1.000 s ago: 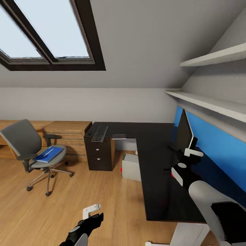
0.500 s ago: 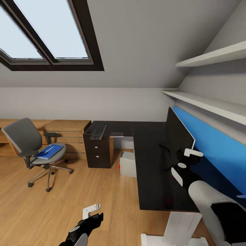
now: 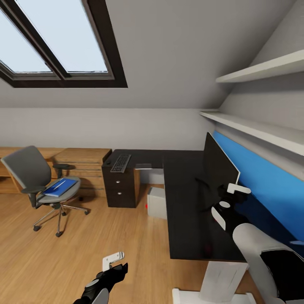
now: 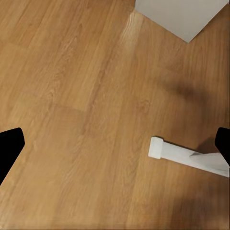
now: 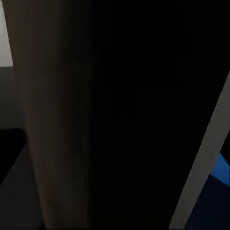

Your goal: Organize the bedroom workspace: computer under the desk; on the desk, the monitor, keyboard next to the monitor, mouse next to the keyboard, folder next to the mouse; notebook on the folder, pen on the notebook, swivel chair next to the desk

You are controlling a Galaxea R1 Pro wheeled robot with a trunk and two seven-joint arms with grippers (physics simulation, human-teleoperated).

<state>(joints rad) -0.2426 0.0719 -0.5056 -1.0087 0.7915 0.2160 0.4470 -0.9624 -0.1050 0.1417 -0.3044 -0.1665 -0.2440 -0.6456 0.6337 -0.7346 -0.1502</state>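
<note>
The left pincer (image 3: 113,260) hangs open over the wood floor (image 3: 63,261). The right pincer (image 3: 234,192), on the desk (image 3: 185,219), grips the monitor (image 3: 217,166). Beyond the desk, the blue folder (image 3: 60,187) lies on the swivel chair (image 3: 36,177).

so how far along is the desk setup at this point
Done: the computer sits under the desk, and the monitor stands on it. In hand: the right gripper is up against the monitor. Left: the keyboard lies on the black drawer cabinet; the folder is on the swivel chair, which stands apart from the desk.
</note>
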